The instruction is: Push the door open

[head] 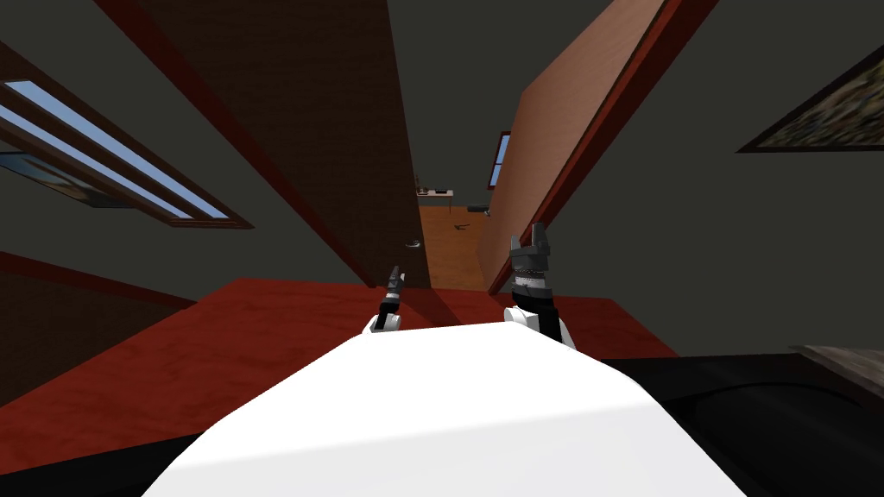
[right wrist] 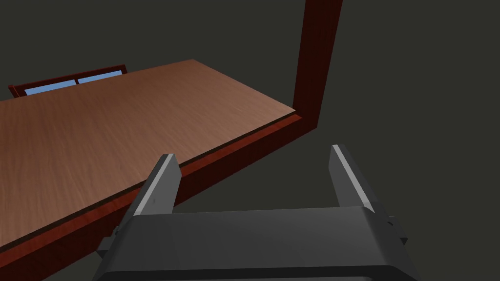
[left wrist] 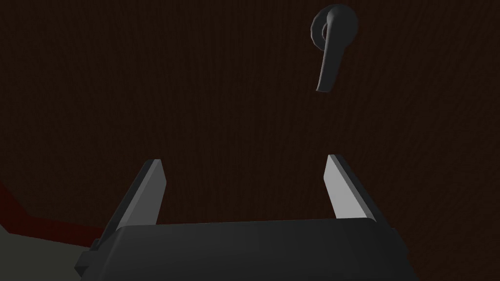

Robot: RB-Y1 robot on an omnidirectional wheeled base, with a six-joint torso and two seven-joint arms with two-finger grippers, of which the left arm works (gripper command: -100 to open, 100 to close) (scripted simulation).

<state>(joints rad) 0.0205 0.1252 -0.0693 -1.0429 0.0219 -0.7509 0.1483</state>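
Note:
A dark brown door leaf (head: 328, 129) with a grey lever handle (head: 413, 244) stands ahead on my left. In the left wrist view the same dark leaf (left wrist: 146, 88) faces my left gripper (left wrist: 244, 158), which is open and empty, with the lever handle (left wrist: 332, 44) just beyond one fingertip and apart from it. A lighter brown door panel (head: 552, 147) stands swung open on my right along a red-brown frame (head: 604, 129). My right gripper (head: 530, 237) is open beside it; its wrist view shows the panel (right wrist: 112, 127), the frame (right wrist: 312, 63) and the right gripper (right wrist: 253, 151) itself.
Between the two leaves a narrow gap shows a room with an orange floor (head: 453, 250) and a small table (head: 434, 195). A window (head: 112, 164) is on the left wall and a picture (head: 829, 112) on the right wall. I stand on a red-brown floor (head: 259, 328).

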